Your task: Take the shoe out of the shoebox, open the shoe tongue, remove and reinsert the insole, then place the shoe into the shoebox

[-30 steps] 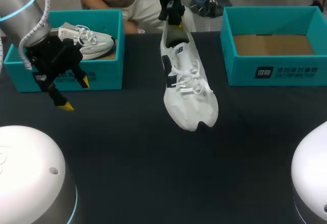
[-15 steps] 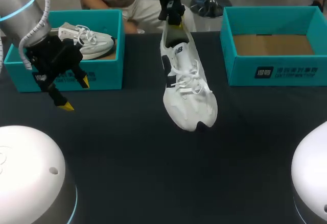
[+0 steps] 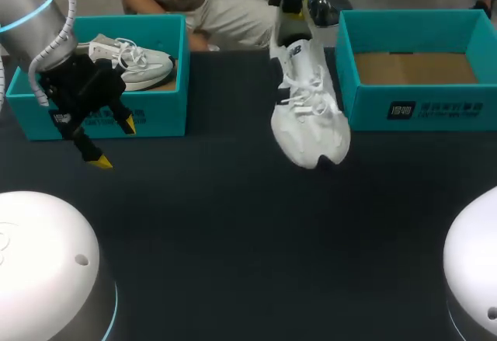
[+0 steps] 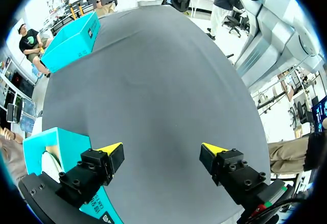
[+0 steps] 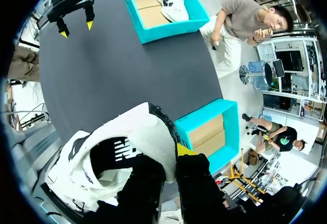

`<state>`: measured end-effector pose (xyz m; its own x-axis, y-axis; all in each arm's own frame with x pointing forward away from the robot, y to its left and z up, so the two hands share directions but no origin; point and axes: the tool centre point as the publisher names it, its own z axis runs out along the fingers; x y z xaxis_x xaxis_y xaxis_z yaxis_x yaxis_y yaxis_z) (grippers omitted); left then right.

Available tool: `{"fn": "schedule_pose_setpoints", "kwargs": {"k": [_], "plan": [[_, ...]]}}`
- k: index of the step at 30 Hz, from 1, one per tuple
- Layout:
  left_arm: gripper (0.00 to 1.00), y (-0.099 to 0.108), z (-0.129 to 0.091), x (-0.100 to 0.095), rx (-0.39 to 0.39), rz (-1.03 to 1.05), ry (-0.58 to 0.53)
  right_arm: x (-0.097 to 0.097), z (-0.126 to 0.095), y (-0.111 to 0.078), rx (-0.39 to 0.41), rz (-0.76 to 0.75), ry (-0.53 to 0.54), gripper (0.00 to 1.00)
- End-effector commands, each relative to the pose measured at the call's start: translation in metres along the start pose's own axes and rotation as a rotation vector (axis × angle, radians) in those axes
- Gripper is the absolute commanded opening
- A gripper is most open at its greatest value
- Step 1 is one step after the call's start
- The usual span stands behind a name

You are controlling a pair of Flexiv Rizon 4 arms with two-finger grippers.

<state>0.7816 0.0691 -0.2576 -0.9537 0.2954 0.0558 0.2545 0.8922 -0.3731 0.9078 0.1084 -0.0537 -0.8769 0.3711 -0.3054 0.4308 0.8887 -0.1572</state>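
The right gripper is pinching the heel of the white shoe. The shoe hangs toe-down over the dark tabletop, just beside the left wall of the right-hand teal shoebox, whose brown cardboard floor shows. The left gripper has its fingers spread wide with nothing between them. It hangs in front of the left-hand shoebox, which contains a second white shoe.

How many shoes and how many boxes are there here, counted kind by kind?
Shoes: 2, the held shoe and the boxed shoe.
Boxes: 2, the left box and the right box, both teal.
Total: 4.
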Motion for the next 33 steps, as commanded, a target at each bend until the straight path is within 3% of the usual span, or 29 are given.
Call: {"fn": "schedule_pose_setpoints", "kwargs": {"k": [1,8,15,23,33], "plan": [[1.00,0.000,0.000,0.000,-0.003,0.000,0.001,-0.046,0.021,-0.034,-0.070,-0.006,0.029,0.00],[1.00,0.000,0.000,0.000,-0.003,0.000,0.001,-0.107,0.051,-0.066,-0.071,0.059,0.006,0.00],[1.00,0.000,0.000,0.000,-0.003,0.000,0.001,-0.148,0.081,-0.098,-0.008,0.130,0.022,0.00],[1.00,0.000,0.000,0.000,-0.003,0.000,0.001,-0.170,0.092,-0.125,0.057,0.196,0.026,0.00],[1.00,0.000,0.000,0.000,-0.003,0.000,0.001,-0.170,0.092,-0.125,0.057,0.196,0.026,0.00]]}}
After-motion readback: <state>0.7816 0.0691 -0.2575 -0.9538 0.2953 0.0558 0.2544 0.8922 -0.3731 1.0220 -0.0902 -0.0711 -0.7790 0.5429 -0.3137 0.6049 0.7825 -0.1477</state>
